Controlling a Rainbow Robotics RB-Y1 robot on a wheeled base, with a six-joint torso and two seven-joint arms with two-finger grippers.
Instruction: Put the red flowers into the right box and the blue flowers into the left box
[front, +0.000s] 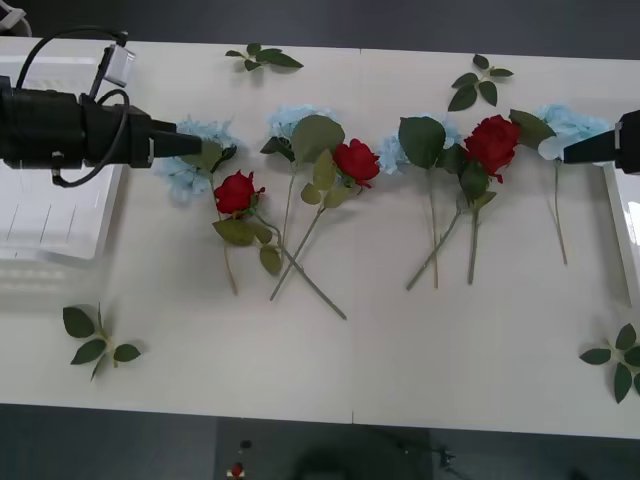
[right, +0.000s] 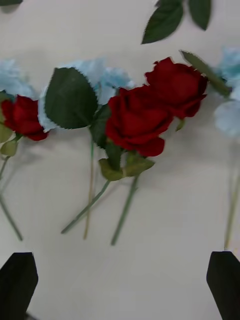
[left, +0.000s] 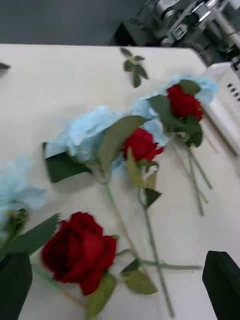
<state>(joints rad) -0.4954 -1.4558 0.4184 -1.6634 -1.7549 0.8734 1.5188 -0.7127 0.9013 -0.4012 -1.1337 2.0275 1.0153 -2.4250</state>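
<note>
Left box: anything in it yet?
Empty as far as visible. The left box shows bare white floor; the arm covers part. The red flowers and blue flowers lie on the table.

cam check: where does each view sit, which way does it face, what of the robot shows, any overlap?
Front: above the arms, facing down at the table; left tool and right tool show.
Right wrist: on the right arm, over the red flowers; open black fingers at the corners.
Left wrist: on the left arm, facing across the flower row; fingers open.
Shared: roses, blue flowers.
</note>
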